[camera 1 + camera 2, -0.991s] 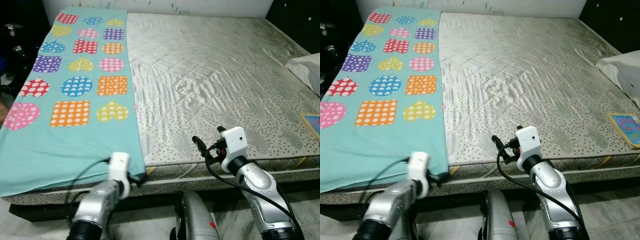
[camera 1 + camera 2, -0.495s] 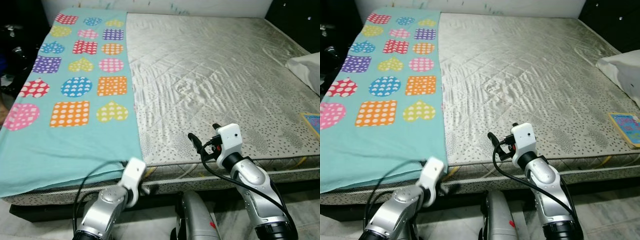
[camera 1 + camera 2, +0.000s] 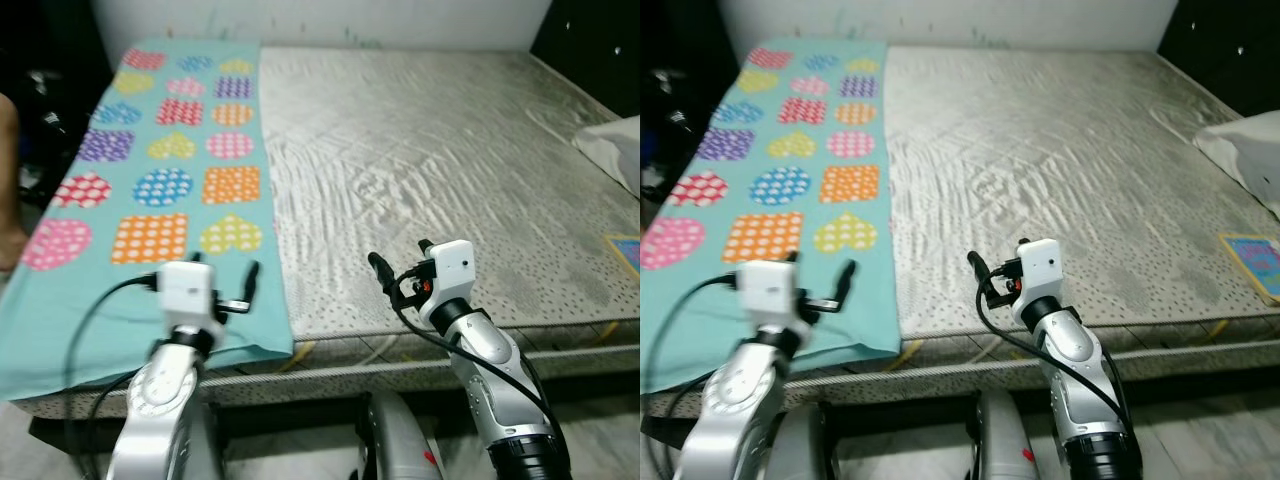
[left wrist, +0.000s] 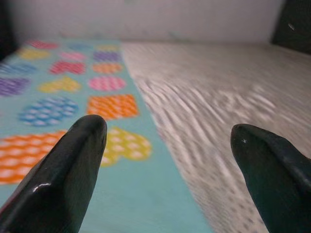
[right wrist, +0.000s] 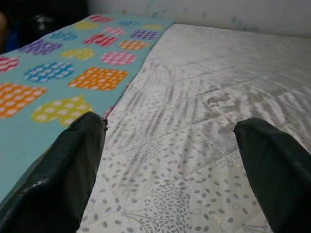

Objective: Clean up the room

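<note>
In the left eye view, a bed with a bare grey quilted mattress [image 3: 430, 160] took up most of the frame. A turquoise sheet [image 3: 130, 200] patterned with coloured dotted hearts, circles and squares lay flat along the left part of the mattress, its lower edge hanging a little over the near side. The left hand [image 3: 222, 285] sat in the lower left, raised above the near corner of that sheet, its two black fingers spread wide and holding nothing. The right hand [image 3: 400, 268] stood in the lower middle, over the near edge of the bare mattress, fingers also apart and empty. A white pillow [image 3: 612, 150] showed at the right edge, and below it the corner of a colourful book [image 3: 628, 250].

The right eye view gave the same scene: the sheet [image 3: 780, 190] on the left, the book [image 3: 1252, 262] lying flat on the mattress near its right edge, and the pillow [image 3: 1240, 155] above it.

In the left wrist view, the two fingers [image 4: 58, 179] framed the sheet [image 4: 73, 97] in the left half and the blurred mattress [image 4: 218, 92] on the right, with a wide gap between them.

In the right wrist view, the fingers [image 5: 63, 170] stood wide apart over the spotted mattress [image 5: 194, 136], with the sheet [image 5: 58, 73] in the upper left.
</note>
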Robot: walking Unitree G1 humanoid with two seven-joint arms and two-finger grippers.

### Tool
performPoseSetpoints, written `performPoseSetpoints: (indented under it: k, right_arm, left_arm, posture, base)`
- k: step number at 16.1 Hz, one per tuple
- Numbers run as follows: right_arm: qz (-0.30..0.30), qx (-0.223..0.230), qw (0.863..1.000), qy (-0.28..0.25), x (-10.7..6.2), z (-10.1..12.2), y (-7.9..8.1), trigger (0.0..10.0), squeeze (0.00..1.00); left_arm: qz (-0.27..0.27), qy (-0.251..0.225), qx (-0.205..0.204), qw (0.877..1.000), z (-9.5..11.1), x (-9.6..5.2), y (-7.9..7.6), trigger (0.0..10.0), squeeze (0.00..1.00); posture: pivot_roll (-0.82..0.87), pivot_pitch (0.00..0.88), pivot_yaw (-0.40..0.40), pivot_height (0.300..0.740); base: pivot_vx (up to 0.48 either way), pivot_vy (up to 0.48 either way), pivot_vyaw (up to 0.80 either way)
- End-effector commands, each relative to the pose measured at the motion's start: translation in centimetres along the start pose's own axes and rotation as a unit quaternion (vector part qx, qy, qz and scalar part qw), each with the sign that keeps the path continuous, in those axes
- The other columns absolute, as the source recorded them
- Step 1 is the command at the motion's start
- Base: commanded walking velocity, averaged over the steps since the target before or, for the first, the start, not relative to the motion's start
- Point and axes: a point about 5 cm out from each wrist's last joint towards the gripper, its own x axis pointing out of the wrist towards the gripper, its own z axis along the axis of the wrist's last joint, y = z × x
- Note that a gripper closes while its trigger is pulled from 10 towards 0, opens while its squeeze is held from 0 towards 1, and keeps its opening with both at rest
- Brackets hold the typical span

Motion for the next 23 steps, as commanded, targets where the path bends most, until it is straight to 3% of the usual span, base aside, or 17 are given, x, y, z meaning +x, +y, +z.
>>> performPoseSetpoints:
  k: [1, 4, 8, 23]
  right_arm:
    - [-0.025, 0.014, 1.0, -0.003, 0.1, 0.1, -0.7, 10.0, 0.0]
    - [-0.042, 0.033, 0.998, -0.021, 0.8, 0.7, -0.8, 10.0, 0.0]
    - [-0.039, 0.068, 0.996, -0.042, 1.7, 1.4, -0.7, 10.0, 0.0]
    - [-0.028, 0.096, 0.992, -0.08, 4.0, 3.0, 0.0, 10.0, 0.0]
  left_arm:
    - [0.019, -0.014, -0.003, 1.0, 0.5, -0.3, 0.3, 10.0, 0.0]
    - [0.073, -0.019, 0.004, 0.997, 0.4, -1.3, 1.6, 10.0, 0.0]
    - [0.114, -0.022, 0.004, 0.993, 0.3, -1.1, 3.0, 10.0, 0.0]
    - [0.119, -0.04, -0.007, 0.992, 0.4, 1.5, 3.6, 10.0, 0.0]
  posture:
    - [-0.02, 0.0, -0.04, 0.556]
    - [-0.01, 0.0, -0.035, 0.556]
    - [0.0, 0.0, -0.034, 0.556]
    - [0.01, 0.0, -0.011, 0.69]
  base:
    - [0.0, 0.0, 0.0]
    - [0.0, 0.0, 0.0]
    - [0.0, 0.0, 0.0]
    - [0.0, 0.0, 0.0]
